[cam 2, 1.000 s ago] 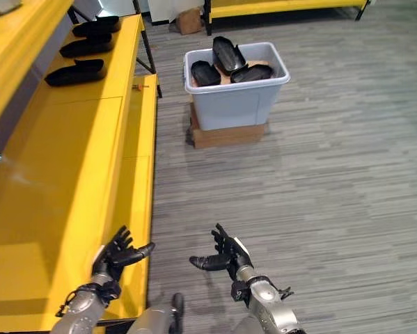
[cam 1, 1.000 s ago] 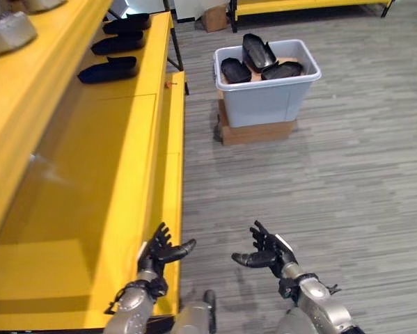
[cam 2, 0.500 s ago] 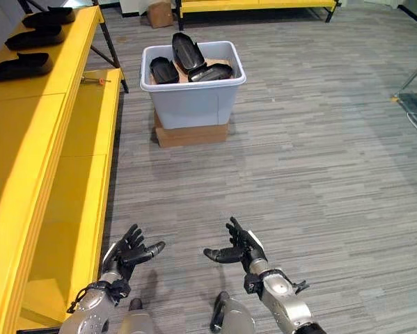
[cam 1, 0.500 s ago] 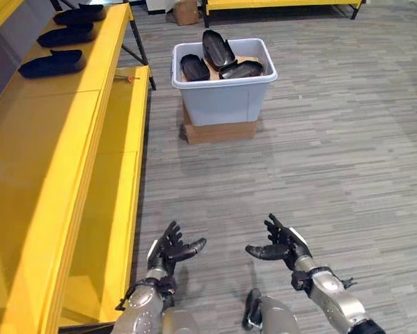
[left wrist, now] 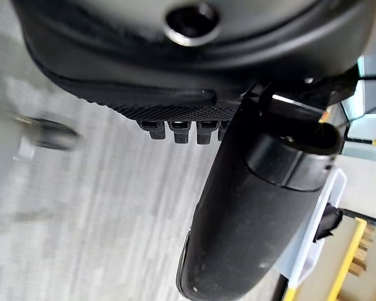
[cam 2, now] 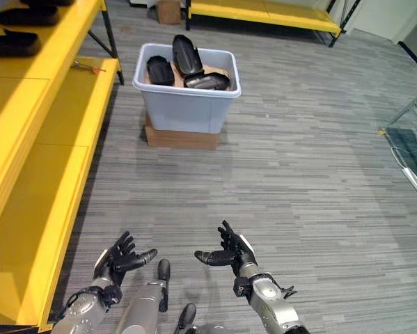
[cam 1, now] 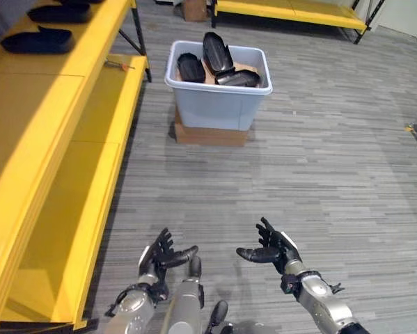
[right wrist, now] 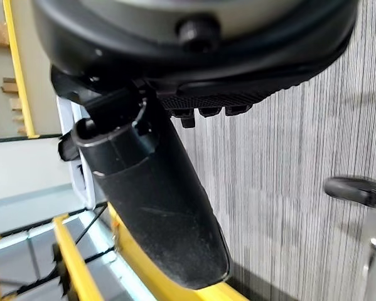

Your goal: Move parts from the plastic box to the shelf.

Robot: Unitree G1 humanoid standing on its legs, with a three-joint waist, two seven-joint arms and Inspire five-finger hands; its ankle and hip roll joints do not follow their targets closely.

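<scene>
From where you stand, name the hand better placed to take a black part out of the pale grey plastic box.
Right, narrowly. The grey plastic box stands ahead, well beyond both hands. The open right hand sits nearer its line; the open left hand lies further toward the yellow shelf. Both hold nothing.

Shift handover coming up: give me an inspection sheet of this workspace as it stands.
Surface: grey plank floor; yellow shelf along the robot's left.
Job's things: pale plastic box on a brown base, holding black parts; more black parts lying on the shelf.
Clutter: small tool on the lower shelf ledge.
Hands: left hand and right hand both open, empty, held low above the floor.
Cables: white cable at the far right.
Surroundings: second yellow bench beyond the box.
</scene>
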